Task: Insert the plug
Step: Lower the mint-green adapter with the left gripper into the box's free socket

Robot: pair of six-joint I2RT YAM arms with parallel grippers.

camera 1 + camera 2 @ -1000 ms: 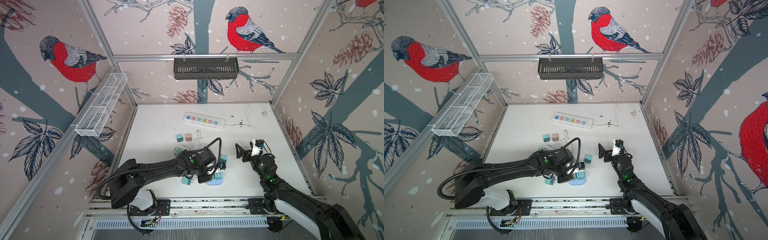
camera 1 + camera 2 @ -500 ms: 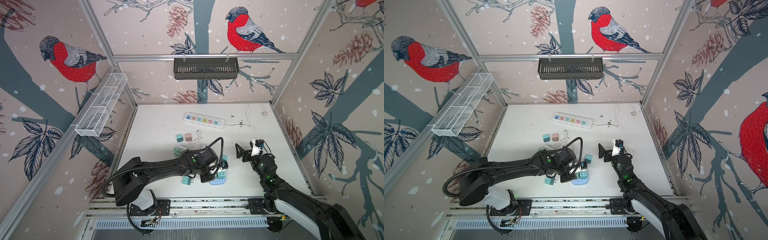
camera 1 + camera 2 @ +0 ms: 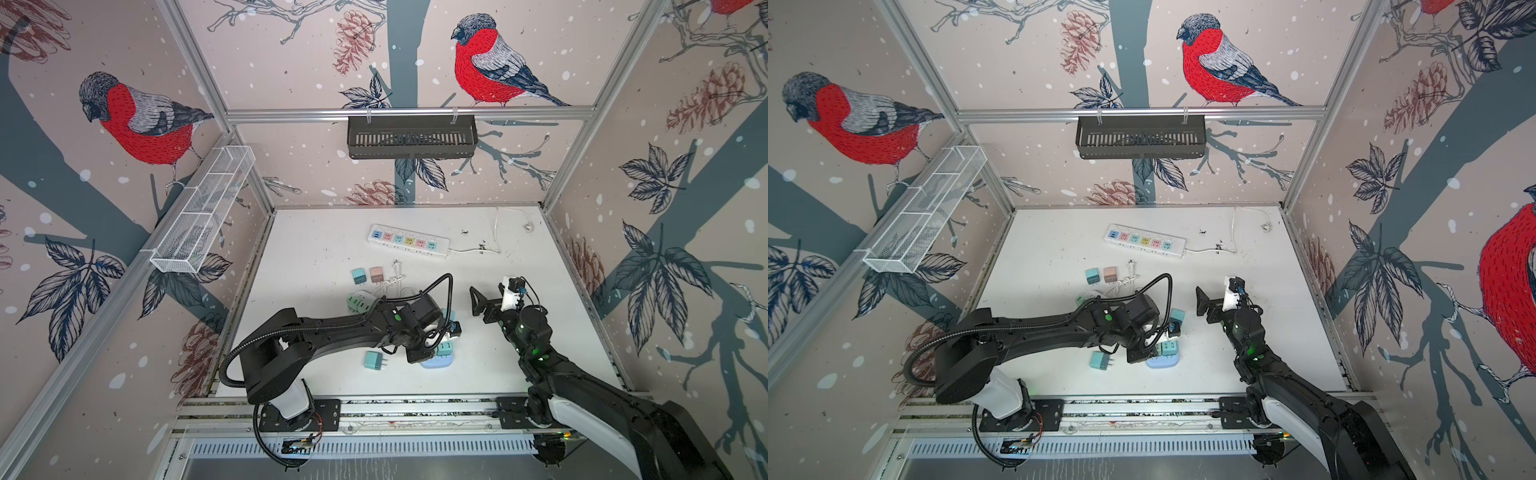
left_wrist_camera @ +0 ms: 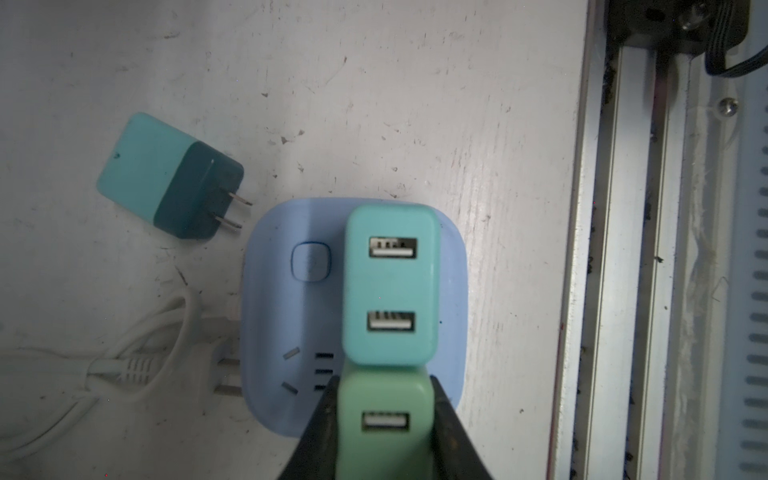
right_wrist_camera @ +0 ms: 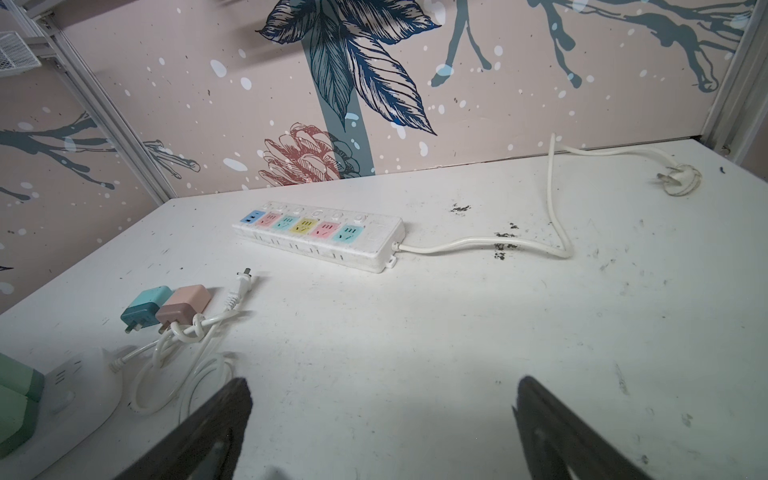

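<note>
Chargers — two at blue socket, green charger in gripper.

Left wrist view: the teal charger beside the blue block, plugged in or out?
Out. Teal charger lies flat beside the blue block, prongs bare.

Table top: white, matt, scuffed and scratched.
Blue socket block: smooth matt plastic.
Teal charger on the block, and green charger: smooth satin plastic.
Loose charger beside the block: two-tone matt plastic, bare metal prongs.
White cable: smooth, slightly glossy.
Frame rail: dull metal, gritty.
</note>
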